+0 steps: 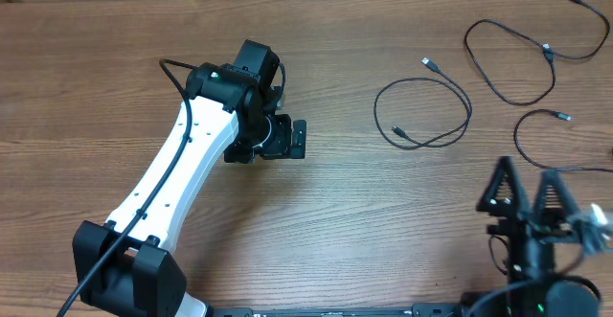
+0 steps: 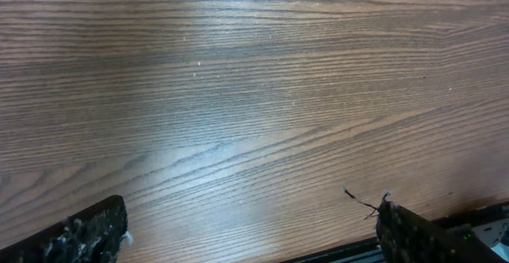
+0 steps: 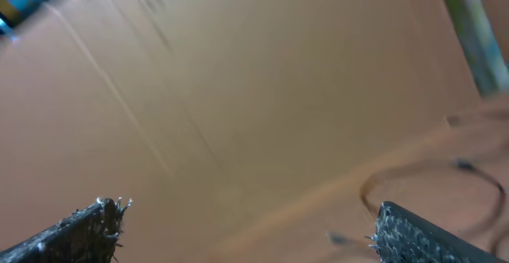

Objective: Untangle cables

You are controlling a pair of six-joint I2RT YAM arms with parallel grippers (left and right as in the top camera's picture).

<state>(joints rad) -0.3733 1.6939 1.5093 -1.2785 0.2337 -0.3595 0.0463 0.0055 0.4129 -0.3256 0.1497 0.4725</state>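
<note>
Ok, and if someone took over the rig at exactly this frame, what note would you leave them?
Left gripper: open, empty, over bare table left of centre, away from the cables.
Right gripper: open, empty, at the near right edge.
Cables: all on the right half: middle loop, far cable, right-edge cable, which runs out of frame.
Done: overhead shows the three lying apart, none crossing another.
Left: probably only confirming the right-edge cable's hidden part is free.

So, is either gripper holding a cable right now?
No, all cables lie loose on the table, none between the jaws of the left gripper or right gripper.
</note>
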